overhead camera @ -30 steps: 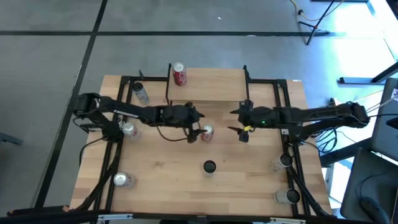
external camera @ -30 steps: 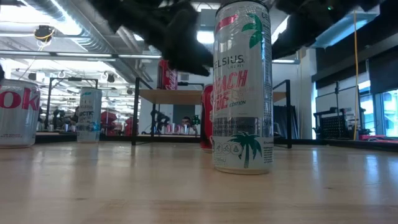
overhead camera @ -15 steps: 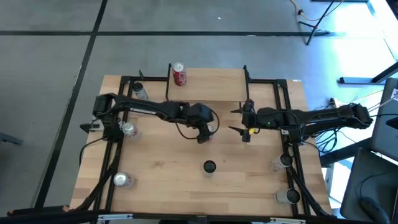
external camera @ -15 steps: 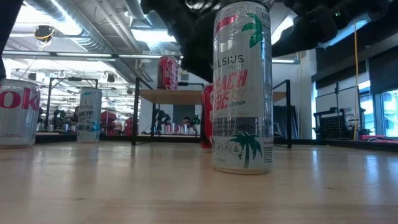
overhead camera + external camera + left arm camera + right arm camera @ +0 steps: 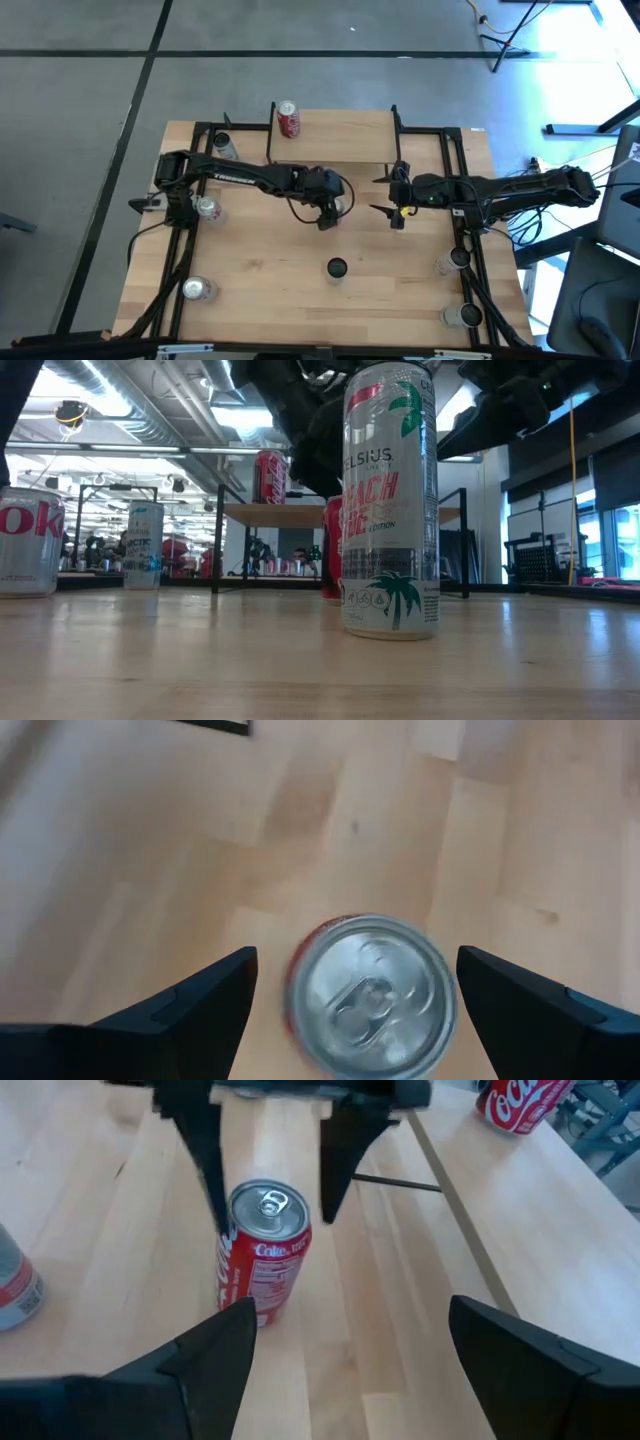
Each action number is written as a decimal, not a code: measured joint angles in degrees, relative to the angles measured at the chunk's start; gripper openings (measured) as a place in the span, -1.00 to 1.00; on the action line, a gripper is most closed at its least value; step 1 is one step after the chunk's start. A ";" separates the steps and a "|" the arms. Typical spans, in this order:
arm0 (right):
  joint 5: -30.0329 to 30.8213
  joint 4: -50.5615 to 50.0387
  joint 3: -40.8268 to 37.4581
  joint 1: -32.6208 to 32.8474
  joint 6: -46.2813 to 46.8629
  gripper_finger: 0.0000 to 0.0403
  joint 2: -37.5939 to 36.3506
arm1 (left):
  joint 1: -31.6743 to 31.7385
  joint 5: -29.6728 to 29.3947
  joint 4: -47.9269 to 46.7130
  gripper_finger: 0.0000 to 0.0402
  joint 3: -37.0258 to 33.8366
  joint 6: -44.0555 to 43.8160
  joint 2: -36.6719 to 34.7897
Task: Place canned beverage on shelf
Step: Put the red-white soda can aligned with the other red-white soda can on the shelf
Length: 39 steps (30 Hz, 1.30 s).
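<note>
A red Coke can [image 5: 262, 1252] stands upright on the tabletop in front of the shelf; its silver top shows in the left wrist view [image 5: 372, 995]. My left gripper [image 5: 328, 212] is open above it, pointing down, with one finger on each side of the can's top [image 5: 357, 960] and not touching it. My right gripper [image 5: 395, 203] is open and empty to the can's right, pointing at it [image 5: 350, 1380]. The shelf [image 5: 340, 135] is the light plank on a black frame at the table's far side. A second red can [image 5: 288, 118] stands on its left end.
A tall Celsius can [image 5: 336, 268] stands near the table's middle front and fills the low view [image 5: 390, 500]. Silver cans stand at the left [image 5: 207, 208], far left [image 5: 226, 148], near left [image 5: 197, 290] and near right [image 5: 453, 260], [image 5: 465, 316].
My left gripper has gone toward the table's right edge, from beside the red can to over it. It now hides the can in the high view. The can has stayed where it was.
</note>
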 joint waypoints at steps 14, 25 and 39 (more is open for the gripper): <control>-0.02 -0.20 0.02 0.00 0.12 0.57 0.00 | 0.88 2.71 0.00 0.60 -0.04 2.46 6.41; -0.04 -0.24 0.02 0.00 0.12 0.57 0.00 | 0.22 0.01 -5.74 0.35 3.43 5.21 5.01; -2.04 -0.78 0.09 0.00 1.59 0.57 0.15 | 1.21 -9.30 -22.89 0.35 9.02 7.63 -11.77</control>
